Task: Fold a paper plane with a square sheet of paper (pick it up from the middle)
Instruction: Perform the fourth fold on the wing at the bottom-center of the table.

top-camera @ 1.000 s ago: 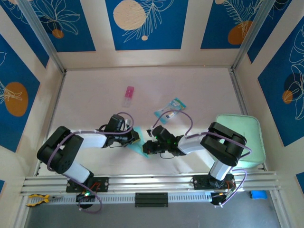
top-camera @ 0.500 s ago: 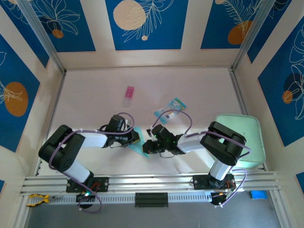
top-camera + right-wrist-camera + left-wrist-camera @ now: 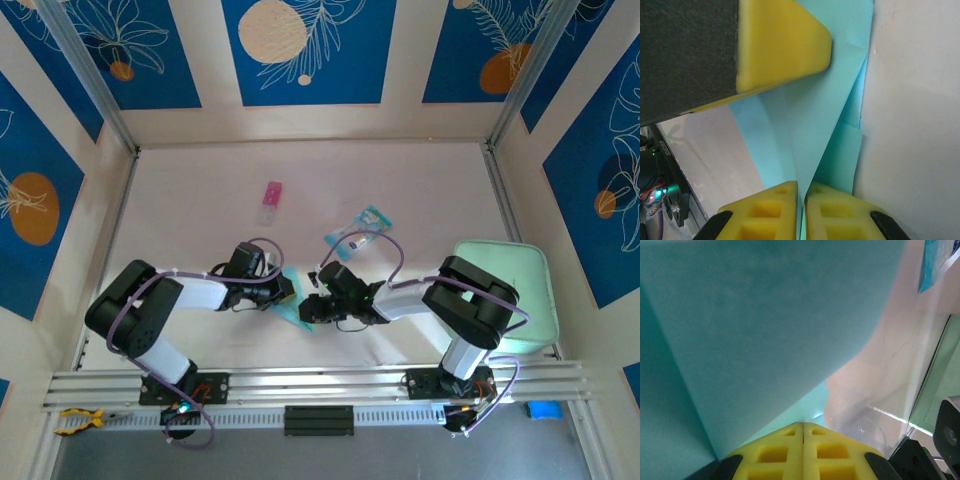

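Although already creased into several layers, the sheet of paper [image 3: 805, 120] lies on the table [image 3: 420, 190] near its front middle, between the two arms; it looks thin, light and limp, so it is likely to buckle or tear under a hard pull. On the left claw [image 3: 803, 440] the fingers are pressed together with their tips against the sheet, and it cannot be told whether a layer is caught between them, while the right claw [image 3: 801, 200] is starting to open around a raised fold. The safest hold is judged to be a doubled crease near the middle, where the layers are stiffest, not a loose corner.
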